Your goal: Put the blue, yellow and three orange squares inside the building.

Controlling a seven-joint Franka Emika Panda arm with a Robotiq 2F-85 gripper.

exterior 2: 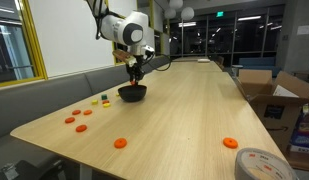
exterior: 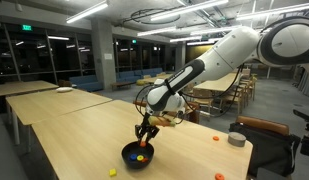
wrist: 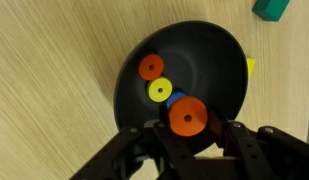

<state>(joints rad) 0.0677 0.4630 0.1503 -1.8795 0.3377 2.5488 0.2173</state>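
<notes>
Right now your black bowl (wrist: 209,60) fills the wrist view's centre, holding an orange disc (wrist: 151,68), a yellow disc (wrist: 159,91) and a blue piece (wrist: 175,99). At the bowl's lower rim your gripper (wrist: 190,130) pinches another orange disc (wrist: 187,117). A green block (wrist: 272,8) lies upper right.

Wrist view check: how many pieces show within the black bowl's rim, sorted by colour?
Orange pieces: 2, one of them gripped in the tool over the bowl
Yellow piece: 1
Blue piece: 1, partly covered
Total: 4
</notes>
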